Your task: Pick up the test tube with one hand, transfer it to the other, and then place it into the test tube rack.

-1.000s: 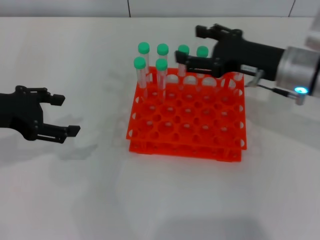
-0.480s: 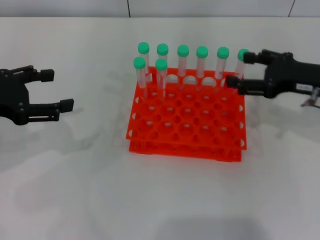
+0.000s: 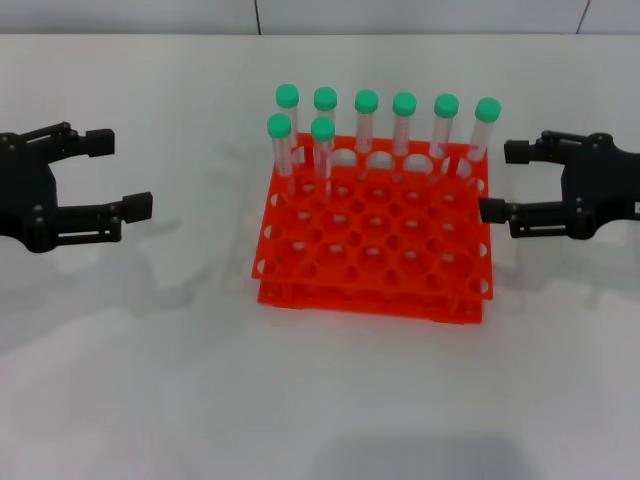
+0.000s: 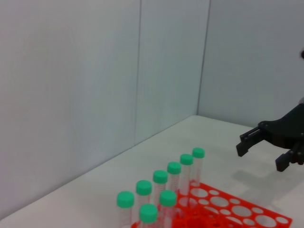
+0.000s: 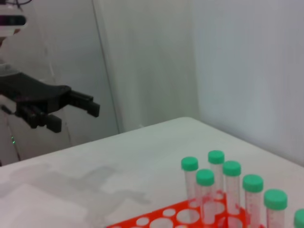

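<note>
White tabletop [image 3: 330, 400] stretches under the orange test tube rack [image 3: 375, 240], where eight green-capped tubes stand upright along the far rows, the test tube [image 3: 484, 125] at the far right corner hole. Right of the rack, the right gripper [image 3: 497, 180] hangs with fingers spread and empty. Well off to the left, the left gripper [image 3: 125, 172] hovers, also spread wide, holding nothing.

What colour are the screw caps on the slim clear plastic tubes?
Green screw caps, clearest in the head view.
</note>
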`<state>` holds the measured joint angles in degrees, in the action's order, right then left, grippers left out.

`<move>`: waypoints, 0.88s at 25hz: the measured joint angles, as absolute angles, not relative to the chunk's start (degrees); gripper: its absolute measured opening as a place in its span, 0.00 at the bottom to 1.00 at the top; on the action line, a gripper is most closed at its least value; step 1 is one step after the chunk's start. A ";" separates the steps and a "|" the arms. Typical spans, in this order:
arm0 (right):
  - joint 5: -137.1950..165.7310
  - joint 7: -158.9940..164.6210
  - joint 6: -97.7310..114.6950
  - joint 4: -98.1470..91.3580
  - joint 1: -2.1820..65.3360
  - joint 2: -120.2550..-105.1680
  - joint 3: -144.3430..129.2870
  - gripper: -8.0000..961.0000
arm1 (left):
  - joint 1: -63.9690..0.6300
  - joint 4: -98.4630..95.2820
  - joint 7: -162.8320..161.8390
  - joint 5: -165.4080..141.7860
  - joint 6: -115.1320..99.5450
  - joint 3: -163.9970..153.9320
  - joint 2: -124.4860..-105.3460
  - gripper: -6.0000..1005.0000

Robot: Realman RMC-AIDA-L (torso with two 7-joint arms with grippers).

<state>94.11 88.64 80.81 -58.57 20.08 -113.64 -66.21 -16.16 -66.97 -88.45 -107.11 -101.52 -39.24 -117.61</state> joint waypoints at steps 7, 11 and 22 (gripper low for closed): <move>94.88 88.20 82.00 -58.62 20.07 -113.71 -66.15 0.89 | -16.57 -66.34 -87.51 -107.00 -103.54 -39.31 -117.50 0.89; 94.94 88.17 82.08 -58.70 20.25 -113.95 -66.17 0.89 | -16.64 -66.34 -87.20 -106.93 -103.61 -39.59 -117.41 0.89; 95.20 88.01 81.71 -58.72 20.64 -114.09 -66.48 0.89 | -17.39 -66.36 -86.57 -107.24 -104.62 -39.80 -117.41 0.89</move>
